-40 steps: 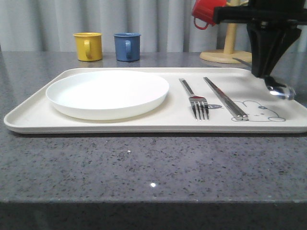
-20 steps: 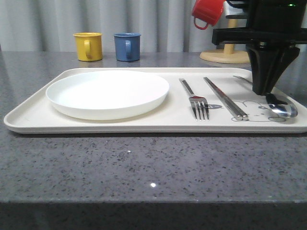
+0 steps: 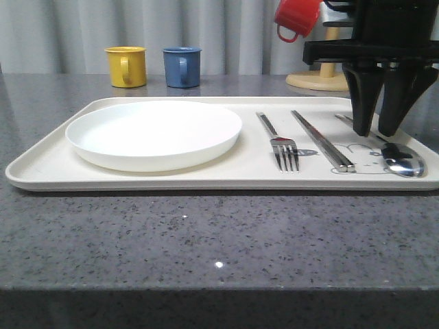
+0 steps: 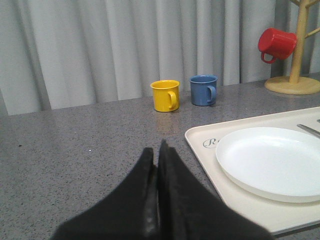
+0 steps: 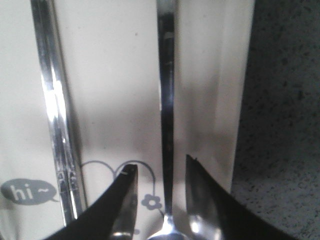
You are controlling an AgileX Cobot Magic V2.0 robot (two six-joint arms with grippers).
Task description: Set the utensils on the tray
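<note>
right gripper [image 3: 377, 129] is hanging over the right end of the tray [image 3: 48, 164], fingers spread, one either side of the spoon [image 3: 401, 161] handle and holding nothing. in my right wrist view the spoon handle [image 5: 166, 100] is running up between the two fingertips [image 5: 127, 200] with gaps on both sides, so i'm reading no contact. the spoon is lying flat on the tray, bowl toward me, just beside the rabbit drawing [image 3: 363, 156]. chopsticks [image 3: 322, 140] are lying together just left of it, fork [image 3: 280, 142] left of those, tines toward me. white plate [image 3: 153, 133] is sitting on the left half of the tray. left gripper [image 4: 156, 165] is showing in my left wrist view, fingers pressed together and holding nothing, over the grey desk [image 3: 206, 233] beside the tray's left edge. yellow mug [image 3: 126, 66] and blue mug [image 3: 182, 66] are standing behind the tray; red mug [image 3: 296, 17] is hanging on a wooden stand [image 3: 324, 75].
</note>
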